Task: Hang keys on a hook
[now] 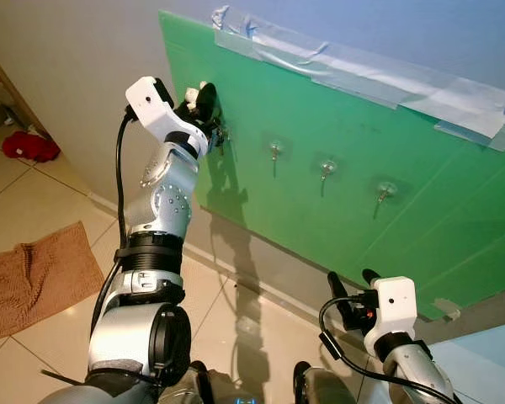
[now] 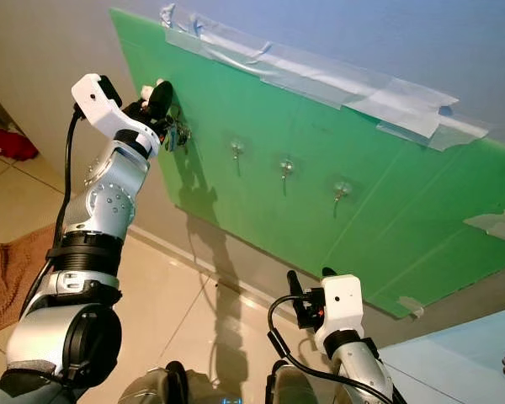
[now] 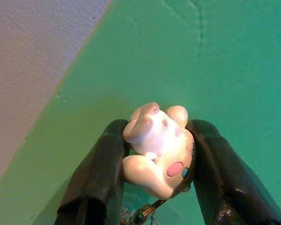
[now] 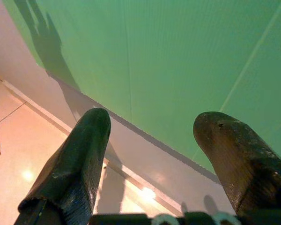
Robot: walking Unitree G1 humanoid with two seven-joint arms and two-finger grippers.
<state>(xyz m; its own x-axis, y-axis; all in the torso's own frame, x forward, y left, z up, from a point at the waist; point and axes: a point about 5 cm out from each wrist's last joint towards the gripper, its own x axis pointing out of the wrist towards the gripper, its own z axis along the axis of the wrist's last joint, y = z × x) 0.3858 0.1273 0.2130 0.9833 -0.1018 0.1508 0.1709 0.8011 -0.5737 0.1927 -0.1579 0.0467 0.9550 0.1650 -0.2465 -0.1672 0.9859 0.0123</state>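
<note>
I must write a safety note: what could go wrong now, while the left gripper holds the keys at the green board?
The left gripper grips only the pale figurine; the keys dangling below might miss the hook at the leftmost spot. Pushing harder could loosen the green board, fixed only with tape.

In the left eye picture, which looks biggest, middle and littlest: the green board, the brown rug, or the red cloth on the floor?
1. Green board: biggest by far.
2. Brown rug: middle, though the picture's edge cuts it off.
3. Red cloth: littlest, but it lies farther from the camera, so it may really be bigger than it looks.
</note>
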